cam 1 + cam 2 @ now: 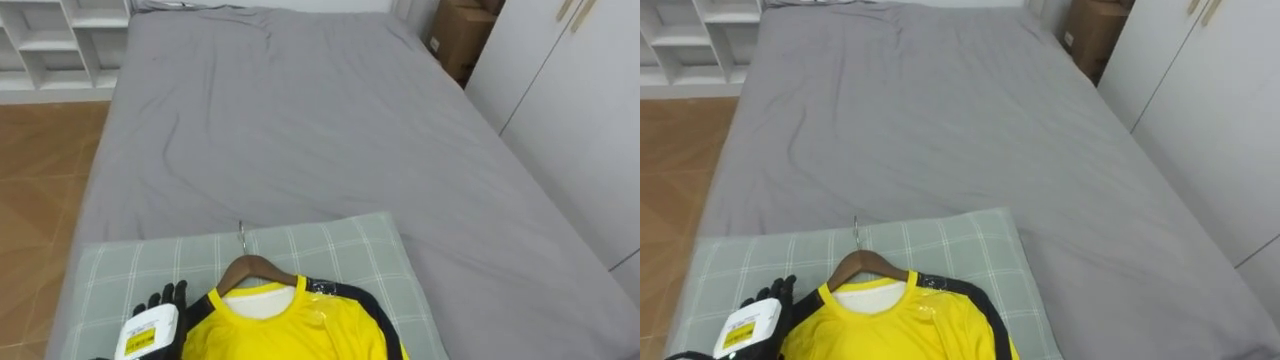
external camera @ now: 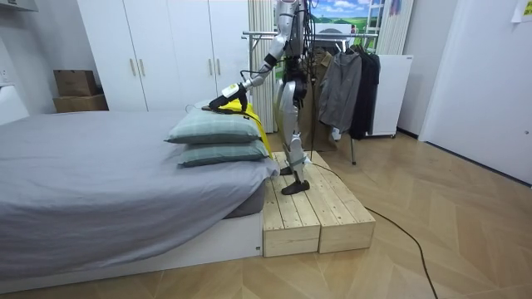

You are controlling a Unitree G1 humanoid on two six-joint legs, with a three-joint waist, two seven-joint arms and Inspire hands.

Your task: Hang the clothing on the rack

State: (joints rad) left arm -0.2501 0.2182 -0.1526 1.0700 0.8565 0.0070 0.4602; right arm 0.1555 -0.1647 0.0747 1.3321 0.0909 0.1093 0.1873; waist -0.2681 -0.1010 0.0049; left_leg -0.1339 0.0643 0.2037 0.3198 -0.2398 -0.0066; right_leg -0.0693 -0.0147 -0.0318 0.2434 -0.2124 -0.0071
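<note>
- The robot stands on a low wooden platform (image 2: 307, 208) at the foot of the bed (image 1: 300, 120), facing down its length, with one arm stretched out over the pillows.
- The yellow shirt (image 1: 300, 330) lies face-up on the top pillow (image 1: 330, 250) – a pale green checked one, stacked on a second pillow (image 2: 220, 154) in the room view.
- The shirt has dark stripes along the shoulders and a white lining at the collar. In the room view its lower part hangs off the pillow's edge towards the platform.
- A wooden hanger (image 1: 258, 268) is already inside the neck. Its shoulders show above the collar, and its metal hook (image 1: 241, 235) points up the bed, lying flat on the pillow.
- The left hand (image 1: 158, 305) rests on the pillow just beside the shirt's left shoulder. Its dark fingers (image 1: 168, 295) look straight and slightly spread, pointing up the bed – the thumb side is hidden at the shirt's edge, so I cannot tell whether it touches the cloth.
- The grey sheet on the bed is lightly creased.
- White shelves (image 1: 60, 40) stand off the bed's far left corner and cardboard boxes (image 1: 460, 35) off its far right, beside a white wardrobe (image 2: 166, 50).
- Behind the robot in the room view stands a clothes rack (image 2: 349, 83) with dark garments hanging from it.
</note>
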